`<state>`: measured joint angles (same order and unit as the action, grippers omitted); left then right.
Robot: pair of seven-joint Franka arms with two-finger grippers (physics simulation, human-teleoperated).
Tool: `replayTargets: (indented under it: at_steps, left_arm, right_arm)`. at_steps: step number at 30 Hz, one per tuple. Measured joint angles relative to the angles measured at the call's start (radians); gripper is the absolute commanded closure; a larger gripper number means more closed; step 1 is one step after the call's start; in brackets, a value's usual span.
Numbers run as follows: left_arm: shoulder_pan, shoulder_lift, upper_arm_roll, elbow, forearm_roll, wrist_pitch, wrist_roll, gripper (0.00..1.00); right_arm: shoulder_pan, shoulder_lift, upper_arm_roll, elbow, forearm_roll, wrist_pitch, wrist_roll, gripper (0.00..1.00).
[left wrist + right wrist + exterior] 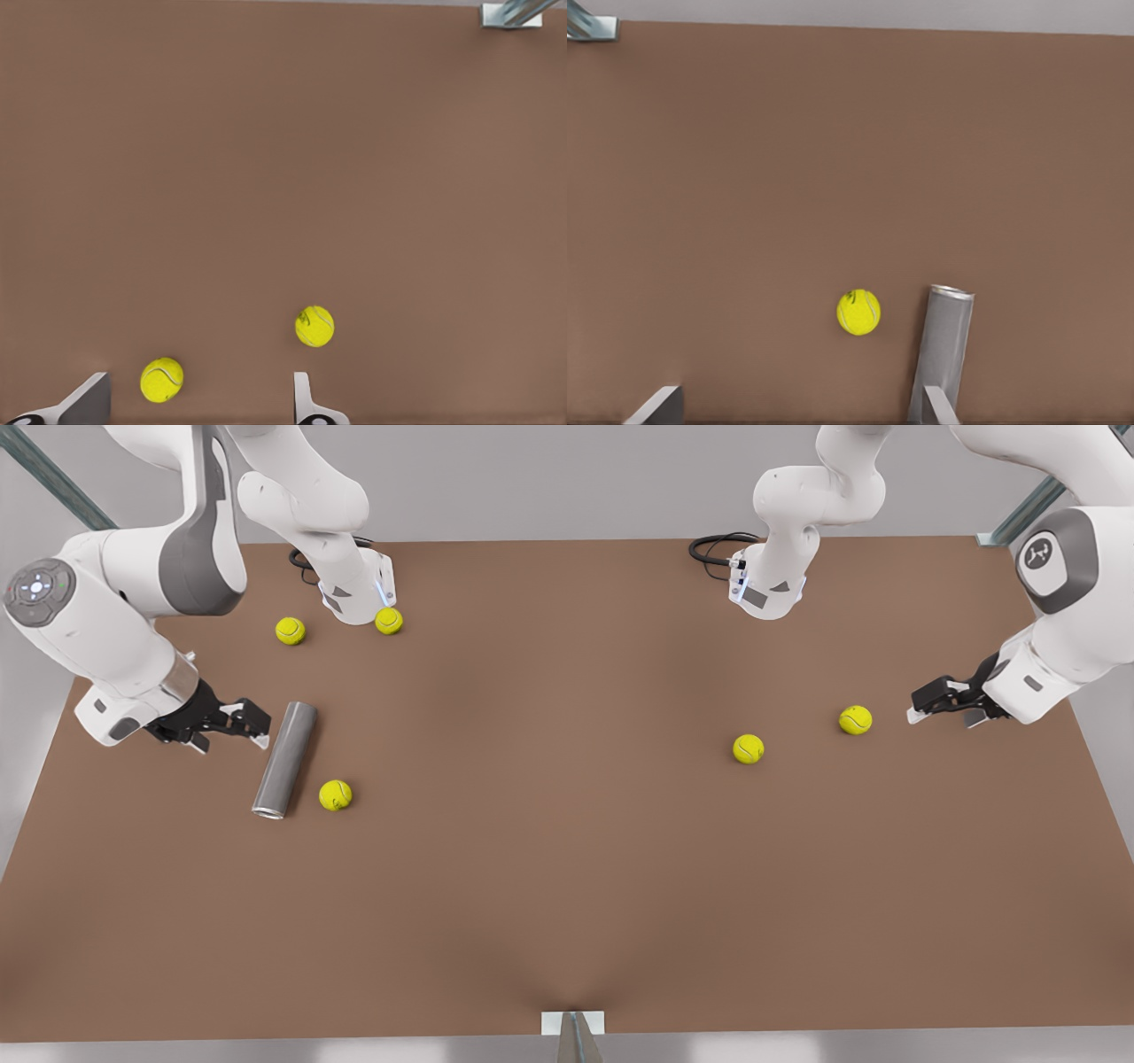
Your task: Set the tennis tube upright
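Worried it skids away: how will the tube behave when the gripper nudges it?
The tube lies on its side on the table, so it probably rolls. Its metallic skin looks slippery. The right gripper is open beside it.

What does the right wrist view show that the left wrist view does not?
Right wrist view alone: the tennis tube lying on its side, with one tennis ball beside it, apart from it, and the open right gripper next to the tube.

Left wrist view alone: two tennis balls lying apart, ahead of the open left gripper.

Both: the brown table and a metal bracket at its edge.
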<state>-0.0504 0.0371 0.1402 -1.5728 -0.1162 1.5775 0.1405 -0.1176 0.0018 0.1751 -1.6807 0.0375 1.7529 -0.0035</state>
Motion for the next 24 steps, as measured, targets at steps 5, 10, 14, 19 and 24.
replayTargets:
  at_steps: [5,10,14,19,24]
  left_arm:
    - [-0.034,0.001,-0.003,0.000,0.001,-0.001,0.014,0.00]
    - [-0.072,0.003,-0.005,0.000,0.004,-0.001,0.024,0.00]
    - [-0.084,0.004,-0.006,0.000,0.014,-0.003,0.030,0.00]
    - [-0.073,0.014,-0.005,0.001,0.024,-0.007,0.038,0.00]
    - [-0.045,0.051,-0.004,0.003,0.052,-0.006,0.045,0.00]
  right_arm:
    - [0.007,0.006,0.001,-0.274,-0.001,0.023,0.000,0.00]
    - [0.001,0.046,0.003,-0.521,-0.010,0.147,0.038,0.00]
    - [-0.208,0.189,0.004,-0.432,-0.030,0.205,0.056,0.00]
    - [-0.271,0.243,-0.061,-0.416,-0.041,0.252,0.125,0.00]
    - [-0.229,0.254,-0.066,-0.471,-0.043,0.306,0.184,0.00]
